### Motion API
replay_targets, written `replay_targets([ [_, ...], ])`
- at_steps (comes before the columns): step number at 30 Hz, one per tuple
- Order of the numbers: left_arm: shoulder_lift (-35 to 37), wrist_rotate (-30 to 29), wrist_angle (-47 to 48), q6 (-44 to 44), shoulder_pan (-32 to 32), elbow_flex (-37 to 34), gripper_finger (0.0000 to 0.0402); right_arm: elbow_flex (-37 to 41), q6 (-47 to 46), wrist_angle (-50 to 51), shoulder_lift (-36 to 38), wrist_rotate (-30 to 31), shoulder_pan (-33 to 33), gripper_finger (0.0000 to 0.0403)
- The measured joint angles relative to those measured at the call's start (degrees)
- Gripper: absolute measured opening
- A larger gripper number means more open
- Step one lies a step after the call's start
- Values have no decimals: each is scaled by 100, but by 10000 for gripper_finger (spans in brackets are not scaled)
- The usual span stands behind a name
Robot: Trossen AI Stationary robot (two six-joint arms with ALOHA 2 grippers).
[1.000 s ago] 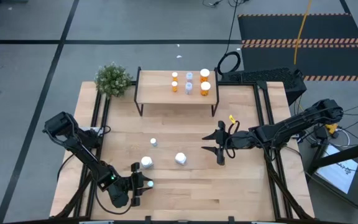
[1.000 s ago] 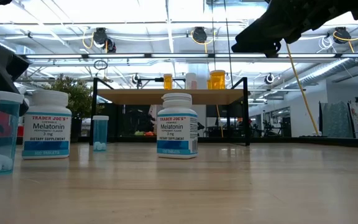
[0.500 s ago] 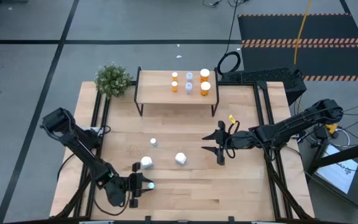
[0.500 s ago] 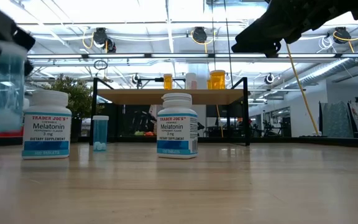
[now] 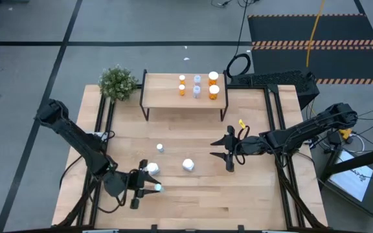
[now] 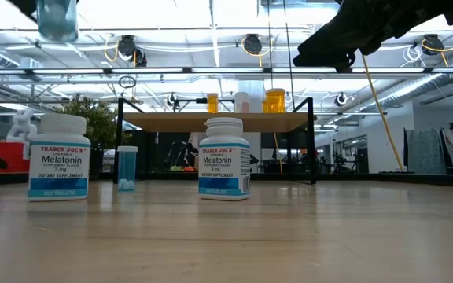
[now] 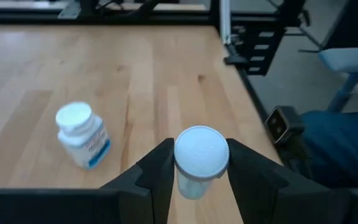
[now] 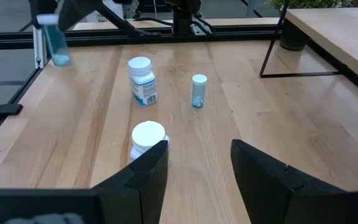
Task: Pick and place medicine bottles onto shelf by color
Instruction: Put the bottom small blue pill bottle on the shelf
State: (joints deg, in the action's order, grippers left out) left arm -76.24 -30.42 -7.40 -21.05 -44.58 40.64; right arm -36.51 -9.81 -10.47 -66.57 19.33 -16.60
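Wooden tabletop [image 5: 251,194] carries the scene. A pale blue bottle [image 7: 199,163] with a white cap sits clamped between the left gripper's [image 7: 197,171] fingers [image 7: 160,174], lifted clear of the wood, near the front Melatonin bottle [image 5: 153,169]. The low view shows the blue body [image 6: 57,17] hanging high above that bottle. The right gripper [image 8: 197,165] hovers with jaws apart and empty, beside the second Melatonin bottle [image 8: 148,139]. A slim blue vial [image 8: 199,90] stands farther towards the shelf [image 5: 164,97].
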Motion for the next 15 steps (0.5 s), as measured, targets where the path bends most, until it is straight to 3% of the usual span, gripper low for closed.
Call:
replay_targets([
  [8, 662, 297, 441, 497, 408, 0, 140, 0, -1, 0, 0, 0, 0, 169],
  [15, 1261, 1093, 601, 1100, 894, 0, 140, 0, 2, 1, 0, 1, 0, 169],
])
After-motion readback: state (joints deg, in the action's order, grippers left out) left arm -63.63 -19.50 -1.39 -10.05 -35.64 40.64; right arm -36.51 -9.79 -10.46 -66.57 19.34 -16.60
